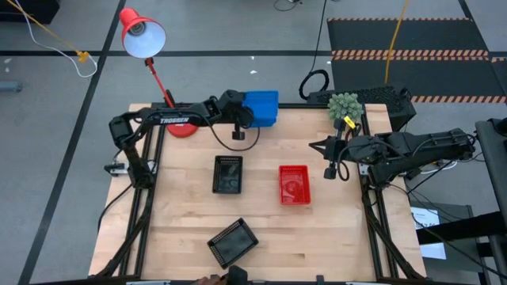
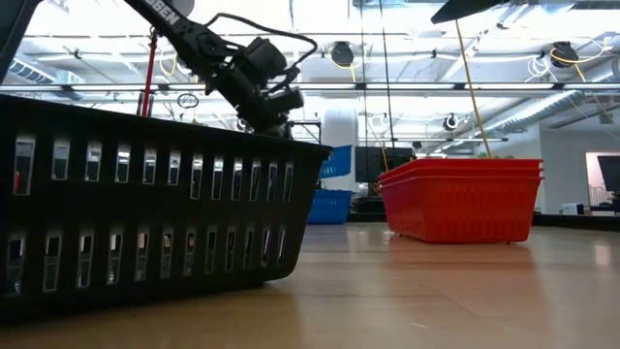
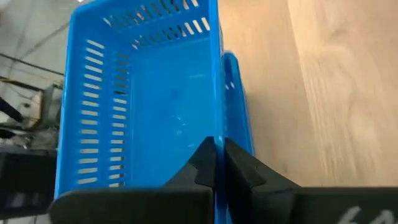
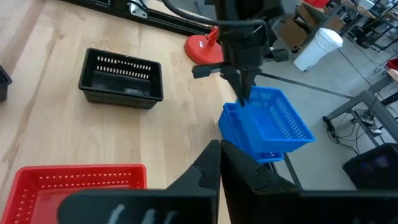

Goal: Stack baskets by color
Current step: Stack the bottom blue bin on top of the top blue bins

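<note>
In the high view the left gripper (image 1: 247,113) sits at the upper middle of the frame, at the far edge of the wooden surface (image 1: 261,229). Its fingers are pinched on the wall of a blue basket (image 1: 265,104); the left wrist view shows that wall (image 3: 216,93) clamped between the two dark fingers, with a second blue basket (image 3: 236,106) just under and beside the held one. In the right wrist view the held blue basket (image 4: 273,118) is tilted above the lower blue one (image 4: 245,140) at the surface's edge.

The right gripper (image 1: 319,146) waits at the right of the frame, over the surface's right side, its fingers pressed together with nothing between them.

The red baskets (image 1: 294,184) stand nested right of the frame's centre; the low view shows three red rims stacked (image 2: 460,194). A black basket (image 1: 228,174) lies left of the red stack, well apart from it. Another black basket (image 1: 233,241) lies turned at an angle in the lower middle of the frame, and it fills the left of the low view (image 2: 145,213).

A red desk lamp (image 1: 142,33) leans over the upper left, its round base (image 1: 182,127) beside the left arm. A small green plant (image 1: 344,107) stands at the upper right corner of the surface.
</note>
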Robot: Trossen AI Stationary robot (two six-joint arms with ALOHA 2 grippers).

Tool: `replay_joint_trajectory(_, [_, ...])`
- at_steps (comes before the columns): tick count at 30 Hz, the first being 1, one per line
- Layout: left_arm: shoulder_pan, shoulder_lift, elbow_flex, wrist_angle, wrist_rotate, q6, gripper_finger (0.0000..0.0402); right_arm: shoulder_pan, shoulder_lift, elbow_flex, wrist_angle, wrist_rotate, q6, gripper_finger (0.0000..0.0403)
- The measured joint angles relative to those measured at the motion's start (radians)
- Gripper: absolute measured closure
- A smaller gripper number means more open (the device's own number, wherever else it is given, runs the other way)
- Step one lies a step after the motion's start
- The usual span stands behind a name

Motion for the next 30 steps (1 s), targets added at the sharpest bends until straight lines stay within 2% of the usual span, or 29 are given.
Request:
replay_joint_trajectory(9, [0.012,-0.002,0.0,-0.013,-0.003,-0.028,0.0394,0.0,0.0,0.0,0.0,0.0,-0.004,0.0399])
replay_joint_trajectory(19, [0.019,0.05,0.0,-0.013,-0.002,-0.076,0.0393,0.0,0.0,0.0,0.0,0.0,-0.003,0.0399])
replay_joint_trajectory(25, [0.021,0.07,0.0,0.002,-0.021,-0.098,0.0366,0.0,0.0,0.0,0.0,0.0,-0.003,0.0399])
replay_joint_trajectory(30, [0.023,0.071,0.0,-0.002,-0.026,-0.107,0.0362,0.0,0.0,0.0,0.0,0.0,-0.003,0.0399])
